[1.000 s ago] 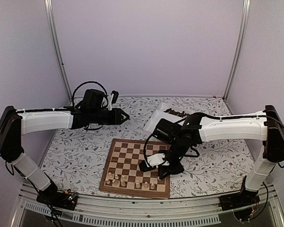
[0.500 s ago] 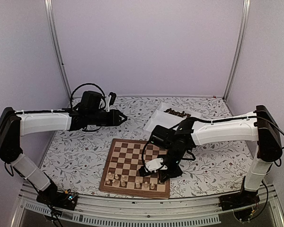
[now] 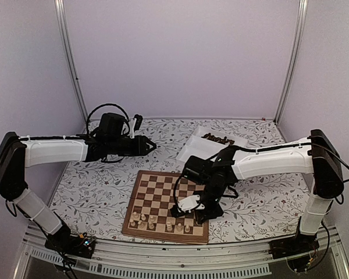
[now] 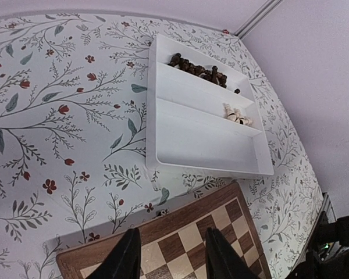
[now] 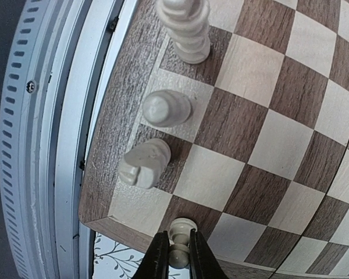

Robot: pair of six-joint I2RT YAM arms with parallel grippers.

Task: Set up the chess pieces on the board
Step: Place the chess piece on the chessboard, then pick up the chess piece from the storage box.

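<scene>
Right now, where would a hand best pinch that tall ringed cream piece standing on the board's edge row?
Probably its ribbed upper stem, coming straight down: the tall piece stands upright. Pinch across the row, since a neighbour stands beside it.

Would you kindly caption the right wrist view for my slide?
Right gripper holding a cream piece near the board's corner.

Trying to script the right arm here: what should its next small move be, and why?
Probably ease the right gripper straight down, then open it once the pale piece stands on the board. The fingers are shut on that piece just over the squares by the board's corner, next to the knight-like piece on the edge row. Whether its base already touches the wood cannot be told.
</scene>
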